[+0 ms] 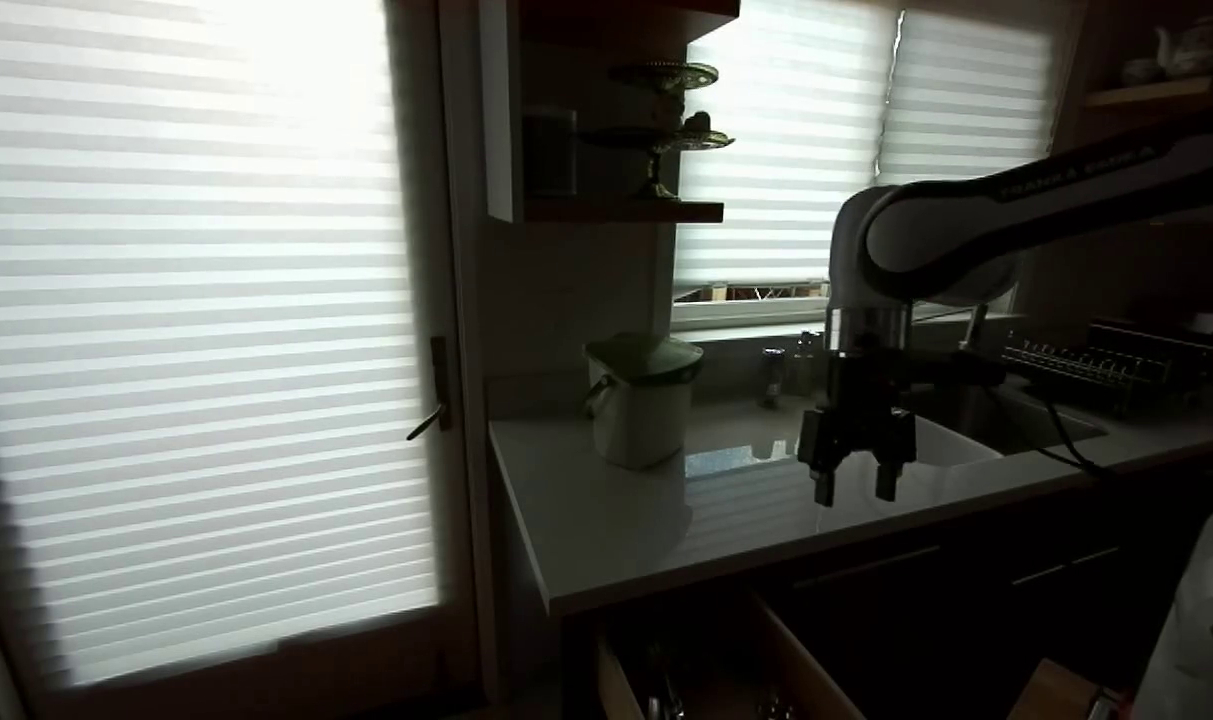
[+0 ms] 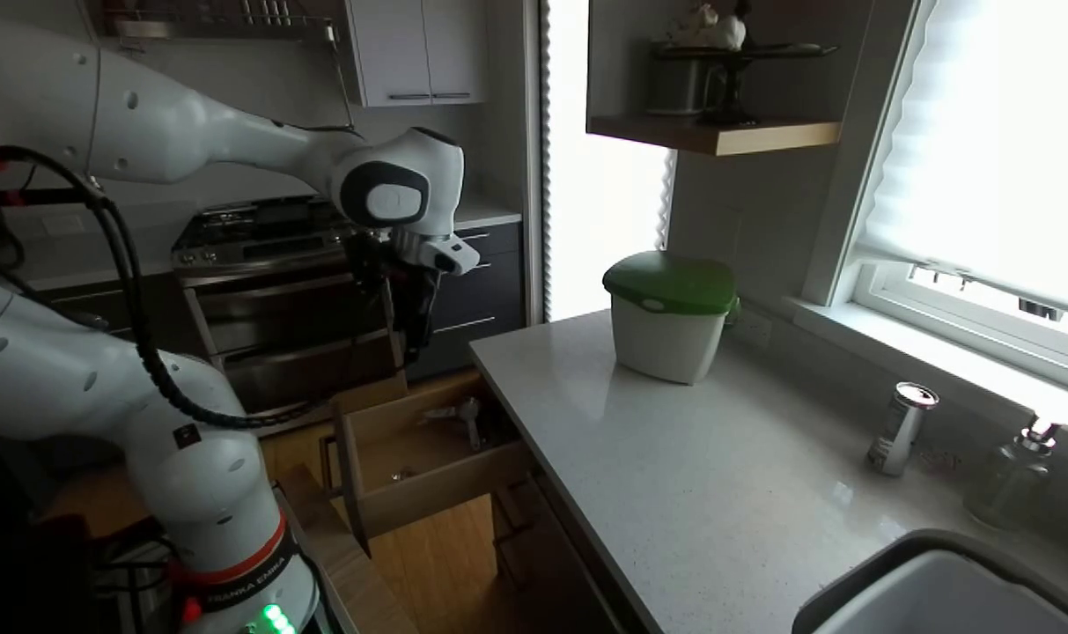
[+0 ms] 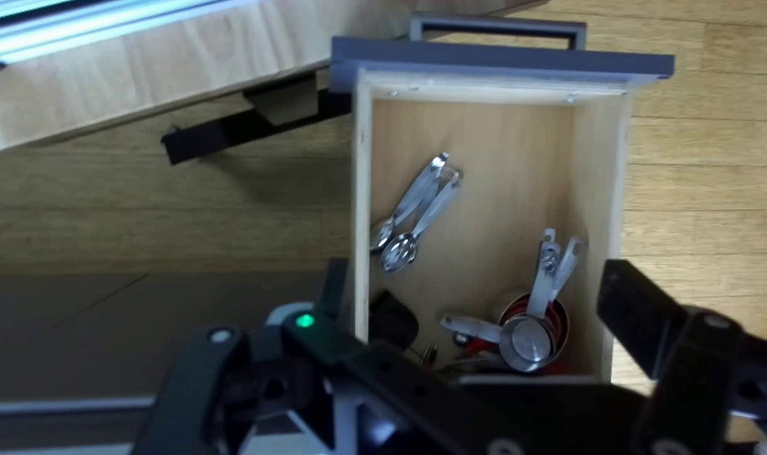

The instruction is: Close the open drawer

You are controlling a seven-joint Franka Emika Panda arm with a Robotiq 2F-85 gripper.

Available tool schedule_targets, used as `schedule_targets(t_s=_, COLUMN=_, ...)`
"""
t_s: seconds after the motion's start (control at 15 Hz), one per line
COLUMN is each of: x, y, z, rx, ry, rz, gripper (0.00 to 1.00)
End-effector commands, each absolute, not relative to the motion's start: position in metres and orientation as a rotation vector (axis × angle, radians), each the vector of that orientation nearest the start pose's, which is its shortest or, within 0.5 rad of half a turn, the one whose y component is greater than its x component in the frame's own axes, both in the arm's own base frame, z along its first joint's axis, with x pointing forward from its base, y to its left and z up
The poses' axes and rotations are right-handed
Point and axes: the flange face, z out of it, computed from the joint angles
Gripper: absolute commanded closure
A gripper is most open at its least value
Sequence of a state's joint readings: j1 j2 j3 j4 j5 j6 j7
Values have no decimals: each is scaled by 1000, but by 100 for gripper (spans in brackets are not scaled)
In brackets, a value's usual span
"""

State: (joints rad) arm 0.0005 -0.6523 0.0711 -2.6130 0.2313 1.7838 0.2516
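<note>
Beneath one end of the kitchen bench point(image 2: 674, 458), the drawer point(image 3: 503, 158) stood extended. Over it, the hand point(image 1: 855, 488) was held spread and empty. Positioning before contact was judged the present step; lowering outside the drawer front point(image 3: 503, 58), then an inward push, was apparently required.

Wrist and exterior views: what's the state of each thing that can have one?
Drawer: pulled open, metal spoons inside.
Fingers: apart, holding nothing.
Green-lidded bin: upright, closed.
Door blind: lowered.
Window blind: lowered, gap beneath.
Upper cabinet doors: shut.
Oven doors: look shut.
Base lights: glowing green.
</note>
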Motion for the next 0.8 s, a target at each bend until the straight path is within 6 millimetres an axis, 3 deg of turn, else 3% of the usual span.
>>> schedule_targets(t_s=0.0, x=306, y=79, z=428, rx=-2850, ry=568, rz=292, gripper=0)
schedule_targets(t_s=0.2, x=304, y=106, z=419, rx=-2880, ry=653, rz=201, gripper=0)
schedule_targets(t_s=0.27, x=305, y=111, z=418, rx=-2970, ry=624, rz=116, gripper=0)
schedule_targets(t_s=0.33, x=313, y=102, z=424, rx=-2911, ry=589, rz=218, gripper=0)
schedule_targets(t_s=0.73, x=315, y=102, z=425, rx=-2910, ry=595, rz=201, gripper=0)
